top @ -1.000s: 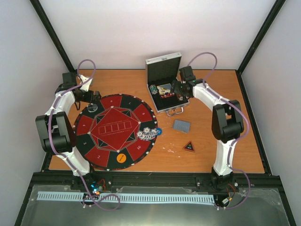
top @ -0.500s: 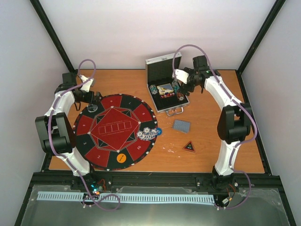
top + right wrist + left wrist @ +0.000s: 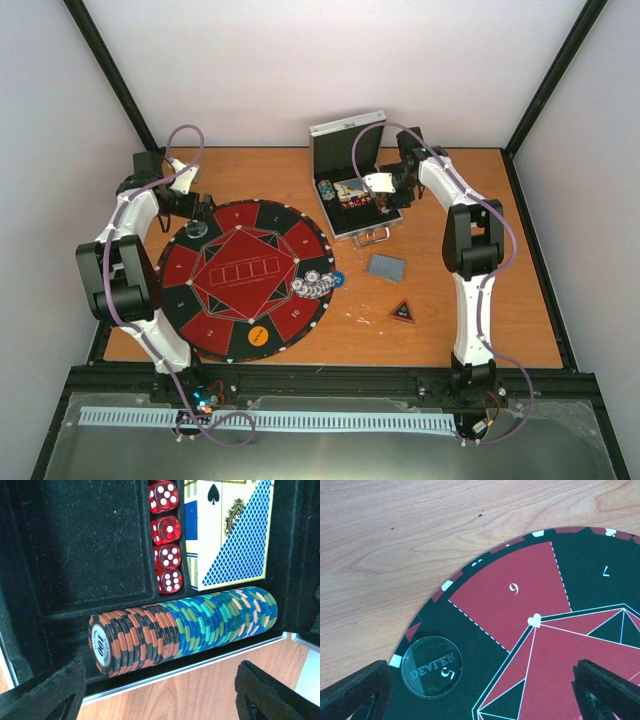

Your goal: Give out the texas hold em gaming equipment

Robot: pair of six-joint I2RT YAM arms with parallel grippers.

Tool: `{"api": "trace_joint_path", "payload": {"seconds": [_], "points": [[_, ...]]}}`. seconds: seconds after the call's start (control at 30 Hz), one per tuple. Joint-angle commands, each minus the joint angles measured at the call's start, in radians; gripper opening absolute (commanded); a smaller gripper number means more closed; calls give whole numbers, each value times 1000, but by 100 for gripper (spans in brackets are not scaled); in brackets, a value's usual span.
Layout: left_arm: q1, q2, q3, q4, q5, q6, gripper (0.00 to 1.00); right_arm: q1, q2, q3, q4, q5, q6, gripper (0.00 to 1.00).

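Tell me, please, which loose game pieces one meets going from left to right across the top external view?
In order: clear disc → yellow disc → row of poker chips → grey-blue playing cards. The blue disc and triangle marker overlap neighbours only in left-to-right span, so omitted.

Right gripper (image 3: 384, 196): a second ago low over right half of open silver aluminium case (image 3: 335, 150). Half a second ago lifted clear, above case's right rim. Now back down over same right half. Right arm's black elbow joint (image 3: 465, 240) shifted nearer case. Purple cable loop (image 3: 354, 158), earlier right of case, now arcs across case lid.
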State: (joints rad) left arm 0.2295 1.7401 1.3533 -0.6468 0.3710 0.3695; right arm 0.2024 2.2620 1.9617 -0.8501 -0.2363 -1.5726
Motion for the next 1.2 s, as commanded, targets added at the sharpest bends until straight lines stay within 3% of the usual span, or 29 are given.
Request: {"api": "trace_joint_path", "payload": {"seconds": [0.0, 0.17, 0.77, 1.17], "points": [[9, 36, 52, -16, -6, 13, 100, 12, 1, 2, -4, 24, -66, 79], [9, 51, 52, -12, -6, 18, 100, 17, 17, -18, 23, 57, -91, 69], [9, 92, 51, -7, 4, 21, 100, 33, 68, -61, 57, 116, -107, 65], [8, 102, 51, -4, 11, 22, 100, 74, 17, -137, -20, 235, -82, 65]]}}
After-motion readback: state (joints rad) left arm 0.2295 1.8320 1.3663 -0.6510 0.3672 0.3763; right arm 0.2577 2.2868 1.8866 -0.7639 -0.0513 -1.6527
